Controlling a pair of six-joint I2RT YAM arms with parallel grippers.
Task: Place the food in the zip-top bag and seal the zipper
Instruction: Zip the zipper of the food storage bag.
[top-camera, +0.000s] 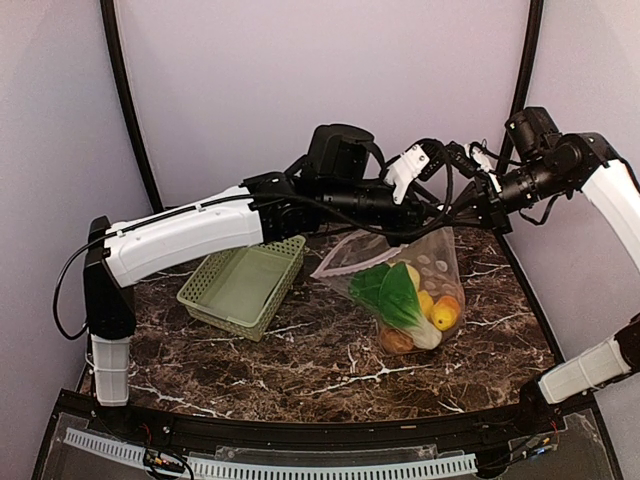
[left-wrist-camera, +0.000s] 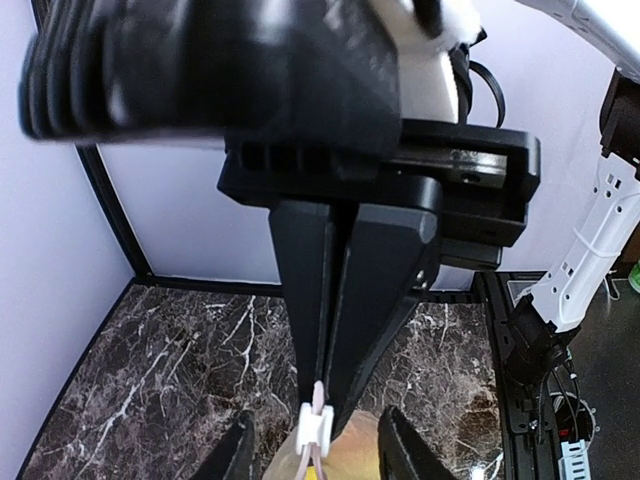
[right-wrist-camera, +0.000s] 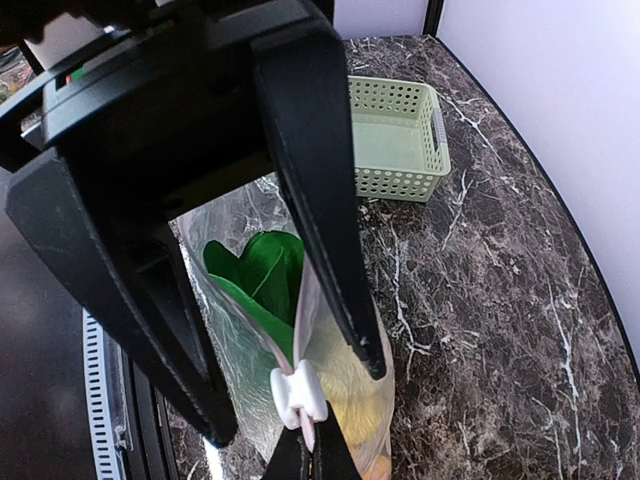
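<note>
Clear plastic printed with white dots: the zip-top bag (top-camera: 440, 255) hangs by its top edge at the back right of the marble table (top-camera: 300, 360), with its bottom sagging onto the surface. All the food (top-camera: 415, 305) I can see is inside it: a bok choy (top-camera: 395, 290) with green leaves, a yellow piece (top-camera: 443, 317), an orange piece (top-camera: 452, 302) and a brown potato (top-camera: 397, 340) at the bottom. The light green basket (top-camera: 232, 318) just to its left holds nothing.

My right gripper (left-wrist-camera: 322, 395) has its fingers pressed together, pinching the pinkish zipper (left-wrist-camera: 311, 458) right above the small white slider (left-wrist-camera: 317, 427). My left gripper (right-wrist-camera: 295, 403) is partly open, one finger on each side of the bag's top, with the slider between them and neither finger touching it.

Loading looks done. Sealing is what is left. From the right wrist view the mouth beside the slider looks parted, with the leaves showing through the gap, though I cannot tell how much of the strip is already closed. I judge the slider has to be gripped and run along the edge.
</note>
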